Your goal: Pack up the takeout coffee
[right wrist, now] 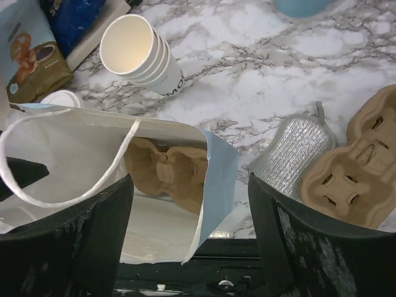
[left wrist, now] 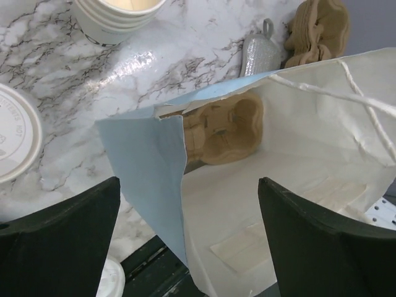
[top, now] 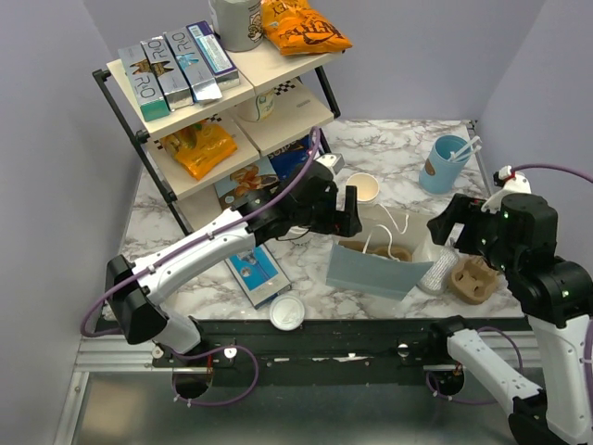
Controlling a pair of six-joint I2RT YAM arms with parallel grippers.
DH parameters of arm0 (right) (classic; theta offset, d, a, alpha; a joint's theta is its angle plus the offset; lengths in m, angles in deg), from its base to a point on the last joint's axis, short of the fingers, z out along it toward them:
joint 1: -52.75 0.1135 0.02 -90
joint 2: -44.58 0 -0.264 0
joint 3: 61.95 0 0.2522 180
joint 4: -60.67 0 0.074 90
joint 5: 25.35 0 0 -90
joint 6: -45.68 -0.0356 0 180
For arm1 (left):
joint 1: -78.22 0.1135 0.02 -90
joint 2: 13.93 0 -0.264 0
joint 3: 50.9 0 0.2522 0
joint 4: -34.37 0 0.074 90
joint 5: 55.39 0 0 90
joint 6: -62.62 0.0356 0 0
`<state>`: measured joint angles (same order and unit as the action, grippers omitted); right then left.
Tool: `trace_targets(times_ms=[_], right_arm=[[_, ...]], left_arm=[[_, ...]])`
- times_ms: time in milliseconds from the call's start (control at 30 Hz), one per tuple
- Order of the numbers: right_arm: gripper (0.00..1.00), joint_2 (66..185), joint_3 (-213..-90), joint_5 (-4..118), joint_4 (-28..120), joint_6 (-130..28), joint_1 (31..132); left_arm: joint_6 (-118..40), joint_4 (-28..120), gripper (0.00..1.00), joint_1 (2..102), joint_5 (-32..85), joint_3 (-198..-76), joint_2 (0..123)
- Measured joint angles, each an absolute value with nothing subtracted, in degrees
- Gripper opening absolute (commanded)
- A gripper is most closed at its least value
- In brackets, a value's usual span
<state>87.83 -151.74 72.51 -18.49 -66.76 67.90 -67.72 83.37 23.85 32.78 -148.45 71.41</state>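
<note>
1. On the table, the takeout coffee [right wrist: 62, 98] stands upright just outside the blue paper bag [right wrist: 220, 167], at eight o'clock from the stack of lidless cups [right wrist: 139, 52] (right wrist view).
2. Left claw [left wrist: 189, 185]: spread wide, holding nothing, over the bag's mouth.
3. Right claw [right wrist: 190, 180]: likewise wide apart and empty.
4. A cardboard cup carrier [left wrist: 226, 127] lies inside the bag.
</note>
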Motion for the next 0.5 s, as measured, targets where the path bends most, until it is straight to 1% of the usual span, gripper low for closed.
trace_targets(times_ms=[167,367,500], right_arm=[[1.00,84.64,-151.83,67.57,-13.03,-61.73,67.90],[1.00,79.67,-151.72,51.68,-3.85,-54.72,67.90],[1.00,81.09,-152.81,37.30,-1.86,-50.13,67.90]], left_arm=[[-67.13,83.86,0.99,23.85,35.17,-147.99,66.06],[-67.17,83.79,0.99,23.96,41.18,-141.61,51.11],[-68.38,86.35,0.99,25.62,46.55,-135.68,42.87]])
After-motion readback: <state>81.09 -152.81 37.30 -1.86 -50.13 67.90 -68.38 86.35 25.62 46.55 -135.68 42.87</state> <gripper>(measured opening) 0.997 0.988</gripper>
